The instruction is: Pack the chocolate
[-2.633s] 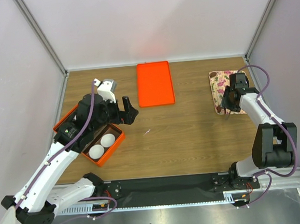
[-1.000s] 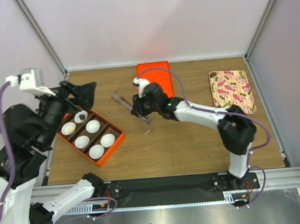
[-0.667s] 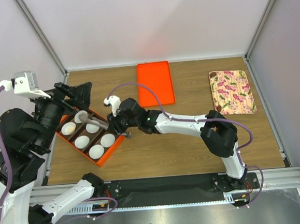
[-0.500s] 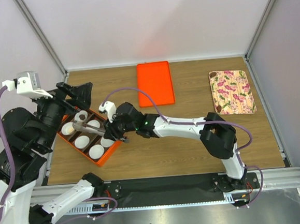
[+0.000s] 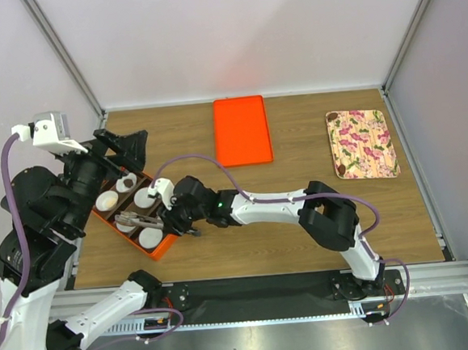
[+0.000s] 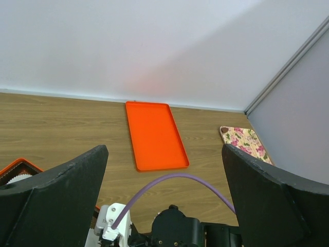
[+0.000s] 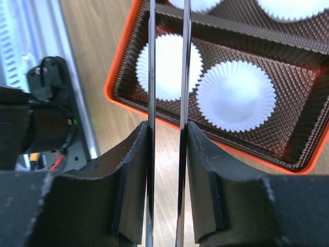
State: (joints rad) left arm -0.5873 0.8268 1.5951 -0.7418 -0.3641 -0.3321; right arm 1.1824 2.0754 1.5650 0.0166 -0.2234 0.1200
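Note:
My right gripper [image 5: 175,221] [image 7: 167,135] is shut on a pair of metal tongs [image 5: 140,222] [image 7: 167,62]. The tongs reach left over the orange box [image 5: 166,245] [image 7: 114,72], above the white paper cups [image 5: 146,196] [image 7: 236,95] in its near rows. The tong tips are out of the right wrist view, and I cannot tell whether they hold any chocolate. Small dark lumps [image 5: 340,169] lie on the floral plate [image 5: 363,144] at the far right. My left gripper [image 5: 126,148] [image 6: 164,154] is open and empty, raised above the box's far end.
A flat orange lid [image 5: 243,130] [image 6: 156,135] lies at the back centre of the wooden table. The right arm [image 5: 269,206] stretches across the table's middle, and its purple cable [image 6: 175,181] arcs over it. The floral plate also shows in the left wrist view [image 6: 244,141].
My right gripper has carried the tongs from the floral plate left and nearer, over the box's near rows. The left arm has hardly moved in the last second.

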